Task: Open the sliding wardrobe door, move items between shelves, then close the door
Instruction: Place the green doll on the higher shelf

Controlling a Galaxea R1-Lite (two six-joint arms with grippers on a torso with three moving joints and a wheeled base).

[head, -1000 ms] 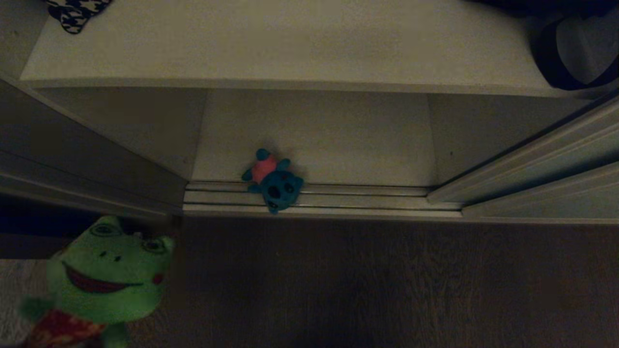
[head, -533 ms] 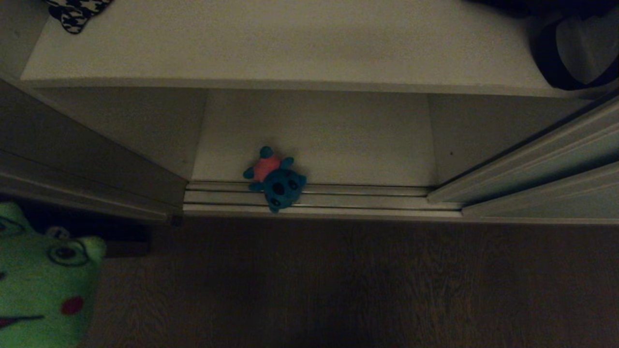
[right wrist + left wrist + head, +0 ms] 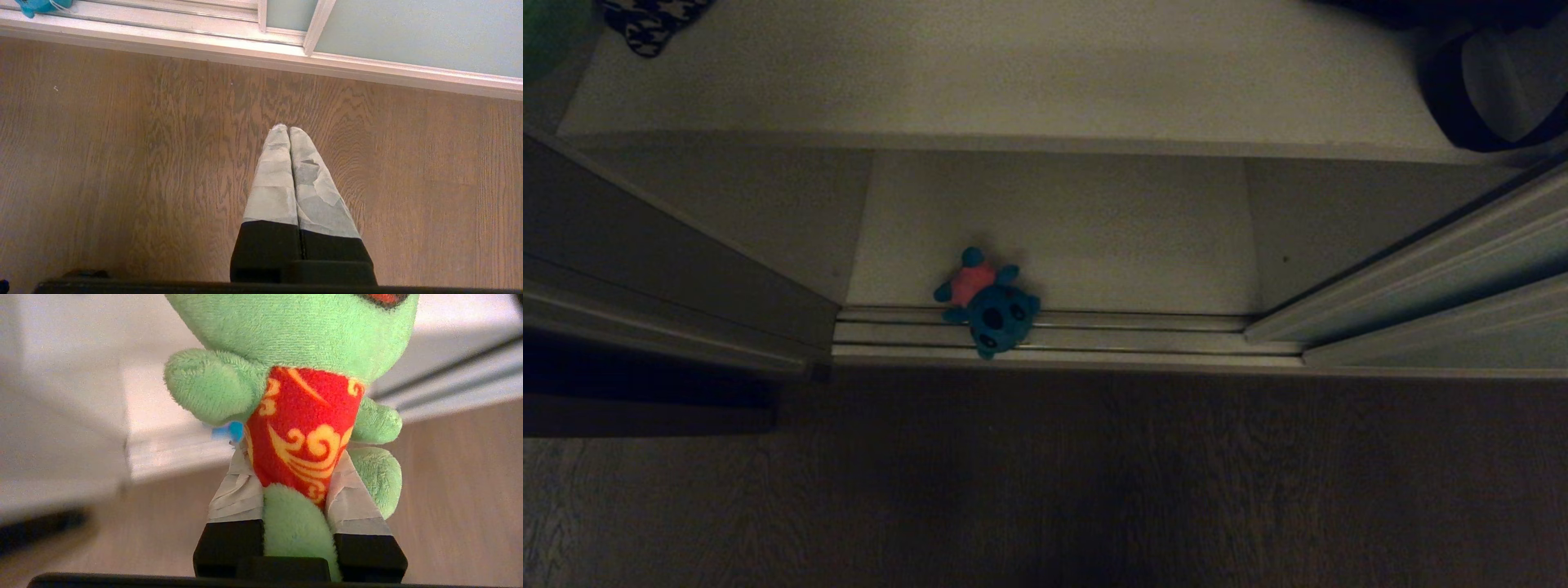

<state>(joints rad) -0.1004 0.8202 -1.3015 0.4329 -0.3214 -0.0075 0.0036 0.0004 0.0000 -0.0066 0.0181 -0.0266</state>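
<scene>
My left gripper is shut on a green frog plush in a red and yellow vest, its taped fingers pressing the body from both sides. In the head view only a faint green blur shows at the top left corner. A teal-blue plush toy with a pink torso lies at the front of the bottom shelf, its head over the door track; it also peeks into the right wrist view. An upper shelf spans above. The sliding wardrobe door stands pushed to the right. My right gripper is shut and empty over the floor.
A black-and-white houndstooth cloth lies at the upper shelf's left end and a dark bag at its right end. The metal door track runs along the wardrobe's front. Wooden floor fills the foreground. The wardrobe's side panel is at the left.
The green frog plush has slid out of the head view's lower left; only a green blur now shows at the top left. The teal toy has stayed put.
</scene>
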